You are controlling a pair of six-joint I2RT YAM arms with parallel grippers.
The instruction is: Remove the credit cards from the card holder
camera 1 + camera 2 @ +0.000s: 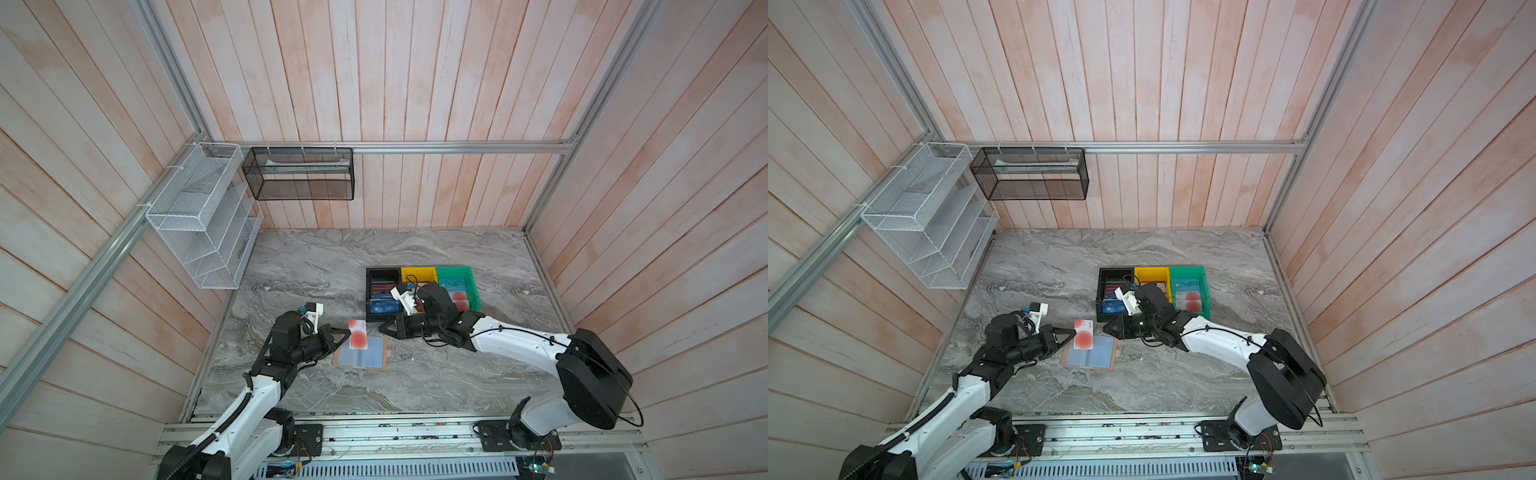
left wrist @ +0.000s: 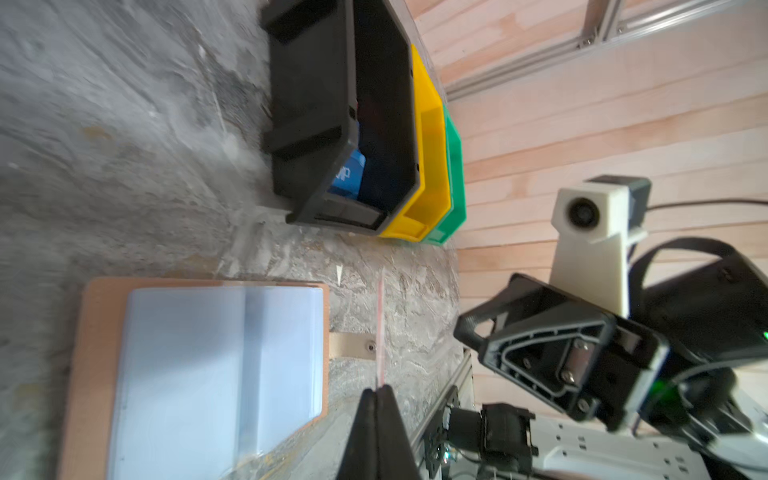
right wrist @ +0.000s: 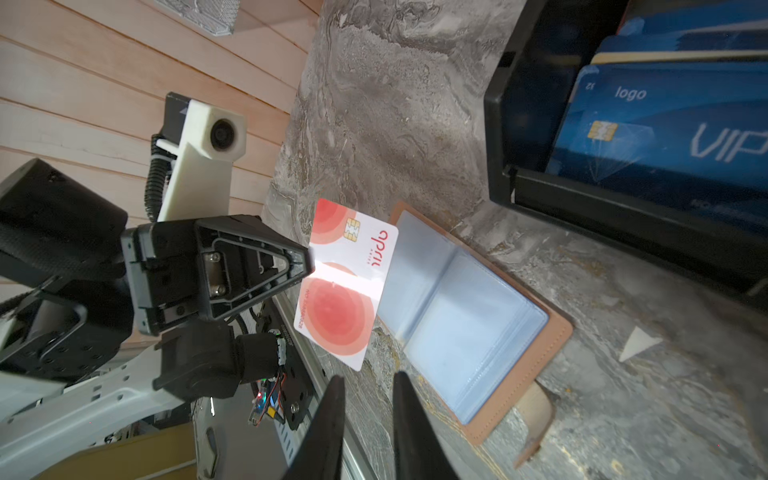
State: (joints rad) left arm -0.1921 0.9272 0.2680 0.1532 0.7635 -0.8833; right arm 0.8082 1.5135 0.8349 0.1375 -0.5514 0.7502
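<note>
- Top views, near rail first: left gripper at 9 o'clock of the card holder, clamped shut on one edge of a pale card with red circles.
- Same pale card face-on in the right wrist view, chip and red lettering showing, stood over the holder's 10 o'clock corner. Touching the sleeves or not: cannot tell.
- Edge-on in the left wrist view, pale card a thin line rising from the closed fingertips.
- Card holder open and flat on the marble table, clear bluish sleeves up, tan cover as a border, snap tab sticking out at 3 o'clock.
- Right gripper at 1 o'clock of the holder, tips aimed toward 9 o'clock at the card, fingers a narrow gap apart, empty, near the card but apart from it.
- Farther at 1 o'clock: black bin, yellow bin and green bin touching in a row.
- Blue "VIP" cards in the black bin.
- Teal "VIP" card and pale red-circle cards in the green bin.
- Farthest, at 11 o'clock on the walls: white wire rack and black mesh basket.
</note>
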